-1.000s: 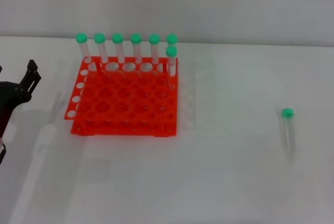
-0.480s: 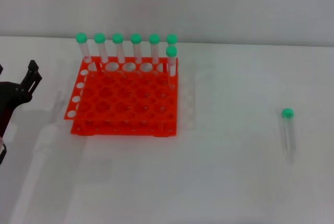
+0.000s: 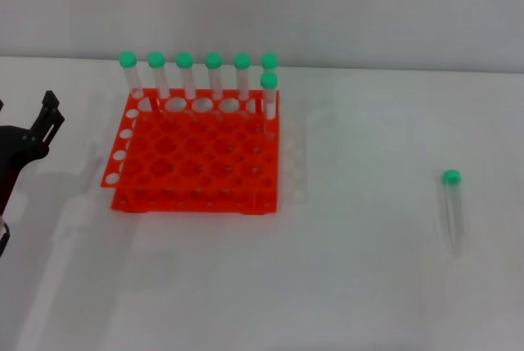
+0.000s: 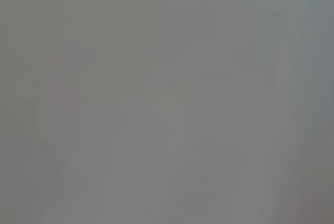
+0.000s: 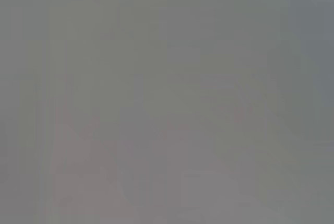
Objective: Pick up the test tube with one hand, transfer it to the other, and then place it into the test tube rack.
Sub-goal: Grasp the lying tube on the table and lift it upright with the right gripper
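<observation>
The test tube lies flat on the white table at the right, its green cap pointing away from me. The orange-red test tube rack stands left of centre. Several green-capped tubes stand upright in its back row, and one more stands just in front of them at the back right corner. My left gripper is black and sits at the far left edge, left of the rack, with its fingers apart and nothing between them. My right gripper is out of view. Both wrist views show only plain grey.
The white table runs back to a pale wall. The rack's near rows of holes hold no tubes. Bare table lies between the rack and the lying tube.
My left gripper has stayed in about the same place. The tube and the rack have not moved.
</observation>
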Controlling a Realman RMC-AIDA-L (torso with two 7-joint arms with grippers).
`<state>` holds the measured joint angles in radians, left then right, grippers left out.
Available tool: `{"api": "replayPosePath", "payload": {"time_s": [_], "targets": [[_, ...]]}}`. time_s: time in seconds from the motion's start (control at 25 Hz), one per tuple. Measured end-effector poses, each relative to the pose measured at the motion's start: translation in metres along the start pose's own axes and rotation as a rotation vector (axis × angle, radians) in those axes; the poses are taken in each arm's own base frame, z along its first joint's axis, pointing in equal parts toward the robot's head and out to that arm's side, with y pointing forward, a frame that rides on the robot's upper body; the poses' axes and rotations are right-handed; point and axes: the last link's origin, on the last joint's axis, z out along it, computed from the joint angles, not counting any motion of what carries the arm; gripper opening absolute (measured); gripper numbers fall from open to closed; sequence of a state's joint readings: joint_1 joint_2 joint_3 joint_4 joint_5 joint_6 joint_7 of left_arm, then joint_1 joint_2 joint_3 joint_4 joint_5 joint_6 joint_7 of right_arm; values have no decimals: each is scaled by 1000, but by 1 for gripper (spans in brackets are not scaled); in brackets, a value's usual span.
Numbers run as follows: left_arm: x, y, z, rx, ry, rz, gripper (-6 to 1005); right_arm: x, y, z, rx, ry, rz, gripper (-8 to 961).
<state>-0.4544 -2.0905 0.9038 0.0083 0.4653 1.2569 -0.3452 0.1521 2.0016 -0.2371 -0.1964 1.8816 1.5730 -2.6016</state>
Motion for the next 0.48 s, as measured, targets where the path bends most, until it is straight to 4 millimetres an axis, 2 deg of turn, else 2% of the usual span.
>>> {"api": "replayPosePath", "payload": {"time_s": [0.28, 0.48], "targets": [[1, 7, -3, -40, 15, -10, 861, -14, 6, 26, -297, 118, 12, 857], [2, 13, 1, -68, 17, -10, 861, -15, 19, 43, -406, 150, 14, 856]]}}
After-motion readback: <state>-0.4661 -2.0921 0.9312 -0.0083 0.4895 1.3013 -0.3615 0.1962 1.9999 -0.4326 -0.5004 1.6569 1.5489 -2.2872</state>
